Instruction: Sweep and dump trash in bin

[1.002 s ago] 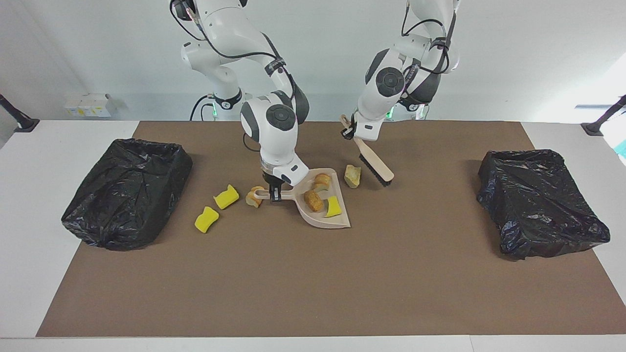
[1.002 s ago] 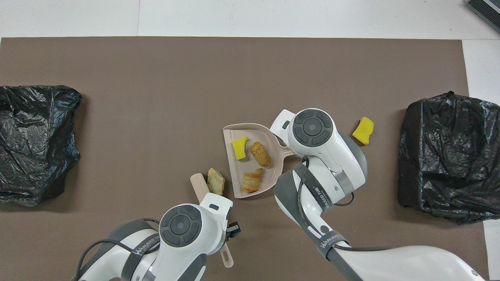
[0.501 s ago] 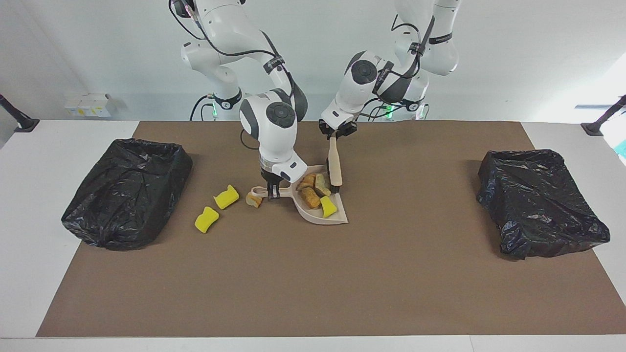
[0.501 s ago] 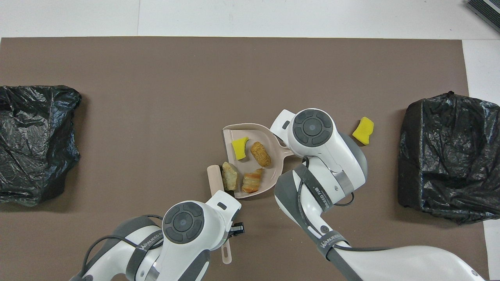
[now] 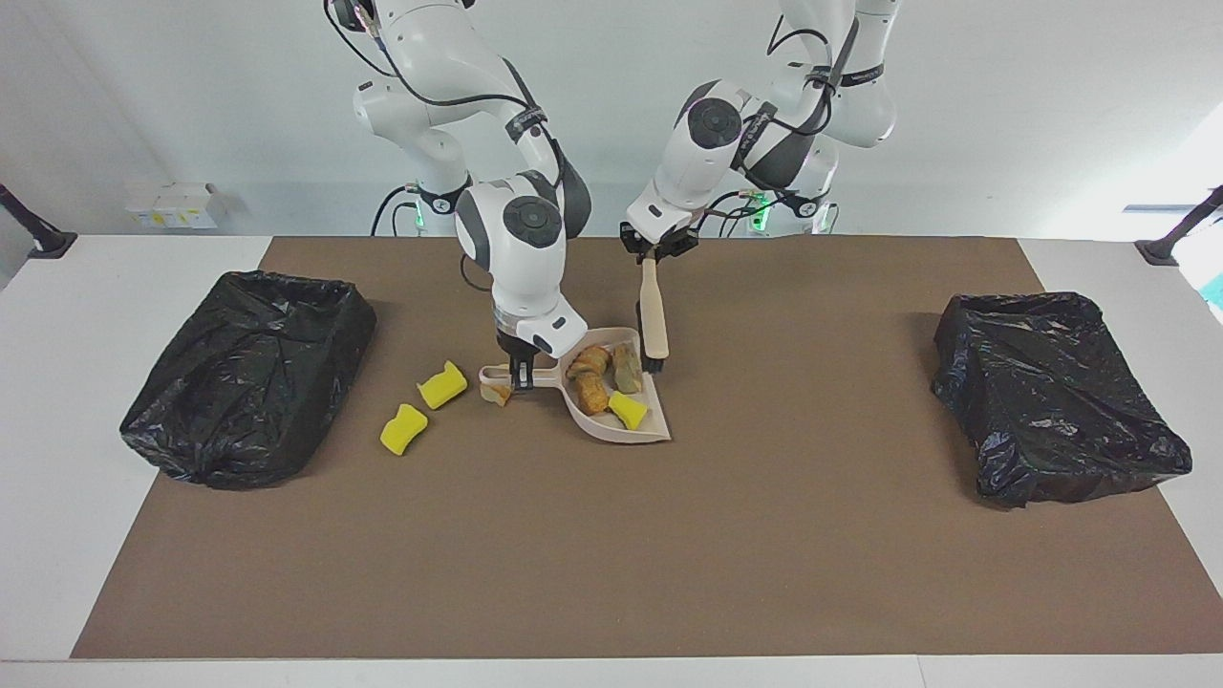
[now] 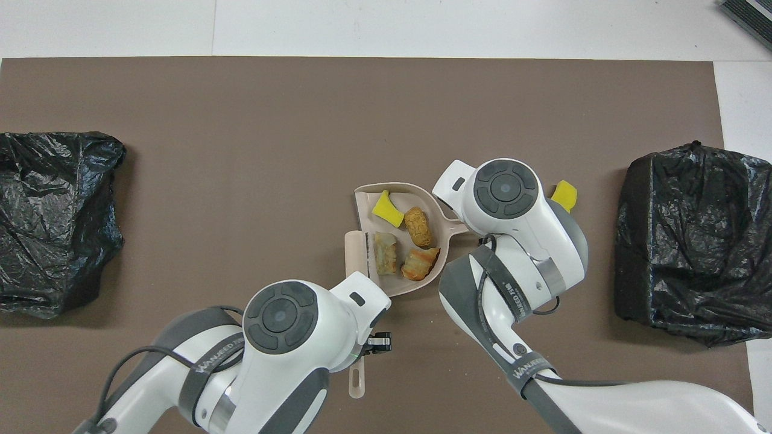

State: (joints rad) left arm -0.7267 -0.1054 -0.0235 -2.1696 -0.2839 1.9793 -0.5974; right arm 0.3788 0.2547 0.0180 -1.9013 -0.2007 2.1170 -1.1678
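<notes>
Fourth scrap (image 5: 627,368) now inside dustpan (image 5: 640,432)

You're looking at a robot lab bench, white table (image 5: 57,401) under a brown mat (image 5: 669,554), bare white wall (image 5: 1003,96), two fixed arms cabled at the base, camera stand feet (image 5: 1161,250) at the corners

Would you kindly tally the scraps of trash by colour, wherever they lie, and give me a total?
Yellow sponge chunks: 3, one in the dustpan at, two on the mat at and.
Tan-orange bread pieces: 4, three in the dustpan at, one beside its handle at.
Total: 7
</notes>
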